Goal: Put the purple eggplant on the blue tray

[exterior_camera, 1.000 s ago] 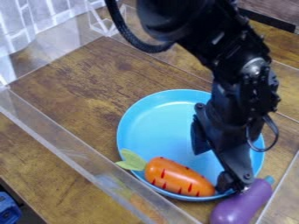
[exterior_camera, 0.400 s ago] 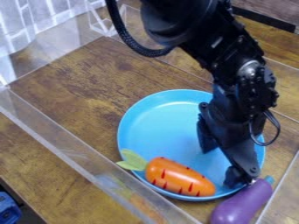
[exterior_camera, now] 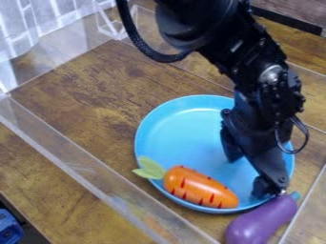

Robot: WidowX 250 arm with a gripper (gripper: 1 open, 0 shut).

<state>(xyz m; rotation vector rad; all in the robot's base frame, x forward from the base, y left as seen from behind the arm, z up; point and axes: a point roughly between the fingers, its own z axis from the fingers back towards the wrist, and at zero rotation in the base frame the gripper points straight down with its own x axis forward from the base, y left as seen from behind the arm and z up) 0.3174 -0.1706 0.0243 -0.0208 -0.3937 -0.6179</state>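
The purple eggplant [exterior_camera: 265, 221] lies on the wooden table [exterior_camera: 90, 81] at its near right corner, just outside the near right rim of the blue tray [exterior_camera: 192, 129], its end touching or almost touching that rim. An orange carrot [exterior_camera: 199, 187] with green leaves rests on the tray's near part, its leaves poking over the near left rim. A clear plastic wall [exterior_camera: 64, 157] runs along the table's near left edge.

The black arm reaches down over the right side of the tray, and the gripper [exterior_camera: 269, 187] hangs low between carrot and eggplant, just above the eggplant's upper end. Its fingers stand wide apart and hold nothing.

Compared with a second ago, tray and carrot sit slightly further right in the picture, and the eggplant has barely moved; the fingertips have shifted right along with the tray.
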